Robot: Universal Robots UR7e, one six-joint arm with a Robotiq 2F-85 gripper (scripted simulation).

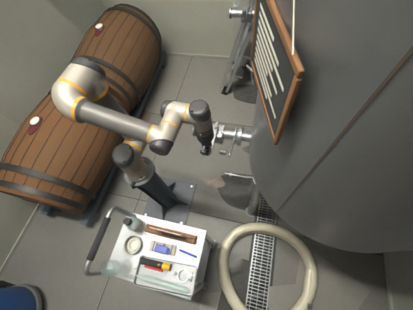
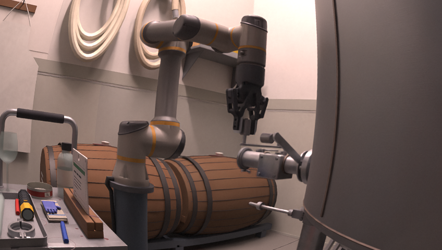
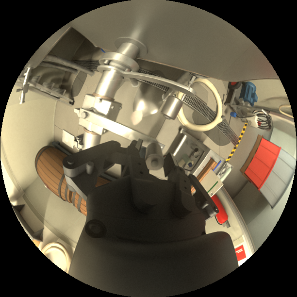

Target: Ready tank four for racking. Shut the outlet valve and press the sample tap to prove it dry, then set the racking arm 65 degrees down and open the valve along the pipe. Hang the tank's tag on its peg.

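The outlet valve point(image 2: 273, 164) sticks out of the steel tank's point(image 2: 378, 124) side on a short pipe, with a flat lever on top ending in a round knob point(image 3: 154, 158). My open, empty gripper point(image 2: 245, 127) hangs straight down with a finger on each side of that knob point(image 2: 245, 136). The racking arm point(image 2: 287, 148) slants up from the pipe by the tank wall, its grip point(image 3: 169, 106) at the far end. The sample tap point(image 2: 273, 209) pokes out lower down. The white tag point(image 2: 80, 179) stands in a wooden block on the cart point(image 1: 160, 255).
Behind the valve lie two wooden barrels point(image 1: 73, 110) on a rack by the wall. A chalkboard point(image 1: 273, 63) hangs on the tank above the valve. A coiled hose point(image 1: 267, 267) and a floor drain grate lie to the cart's right.
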